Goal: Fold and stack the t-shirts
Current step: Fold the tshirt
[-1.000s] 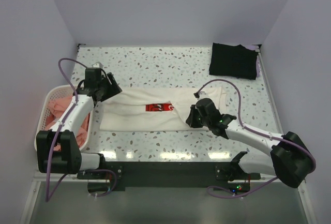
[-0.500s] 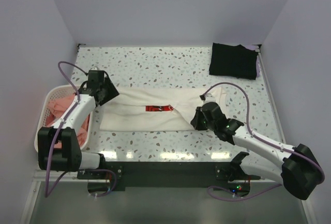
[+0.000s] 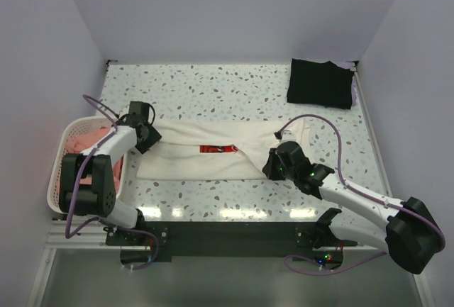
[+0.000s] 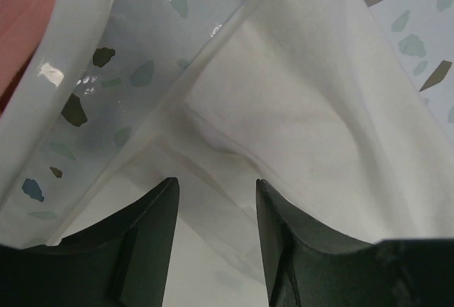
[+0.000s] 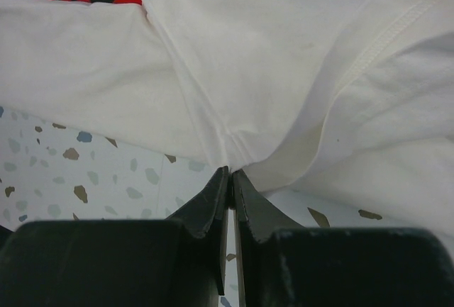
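Now the left pincer (image 4: 215, 192) has dropped onto the white t-shirt (image 3: 188, 159), a cloth ridge just ahead of its released, narrowing jaws; the right pincer (image 5: 230, 179) stays clenched on the hem, so a fold looks near.

I see the white t-shirt (image 3: 206, 159) lying flat across the middle of the table (image 3: 213, 94). It is spread wide from left to right and folded into a long band. Its red chest print (image 3: 216, 149) shows only as a thin strip along a fold. Right of the print the cloth runs in diagonal creases that gather to one point at the near edge, and its left end is a little rumpled. The black t-shirt (image 3: 320, 84) sits folded in a neat rectangle at the far right corner, well apart. Salmon-pink t-shirts (image 3: 84, 144) lie crumpled in the basket (image 3: 55, 165) at the left edge.
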